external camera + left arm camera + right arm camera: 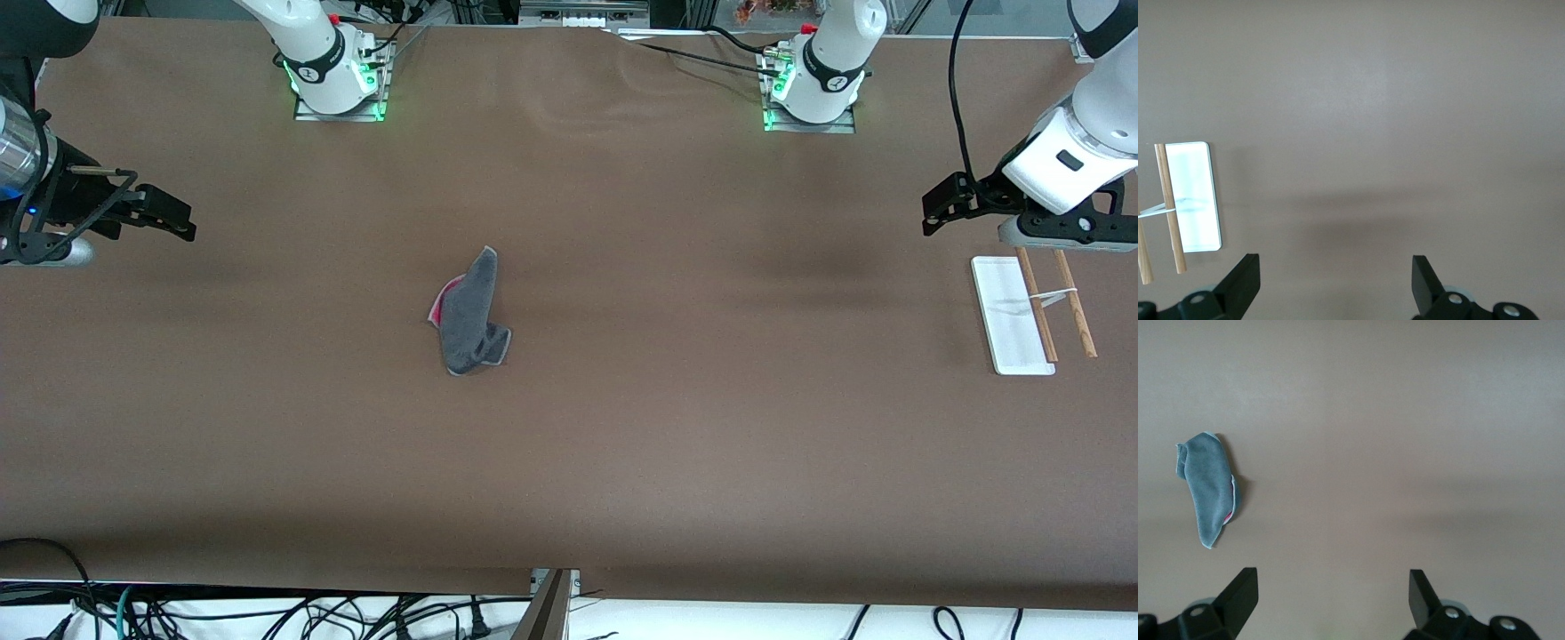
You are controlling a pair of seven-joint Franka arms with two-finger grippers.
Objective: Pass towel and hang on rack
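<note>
Right gripper: fingers spread wide, nothing between them; hovers over bare table at the right arm's end, well apart from the towel. In its wrist view both fingers frame empty tabletop, the cloth off to one side.

Left gripper: fingers likewise wide apart and empty; hovers at the left arm's end, just beside the rack. Same in its wrist view.

Towel: dark grey, crumpled in a loose fold, pale trim and a sliver of pink underside showing; lies on the table near the middle, somewhat toward the right arm's end. Also seen at.

Rack: white base, two wooden rods, nothing hung on it. Also seen at.

Progress: none apparent. Pickup, hand-over and hanging are all still to be done.
</note>
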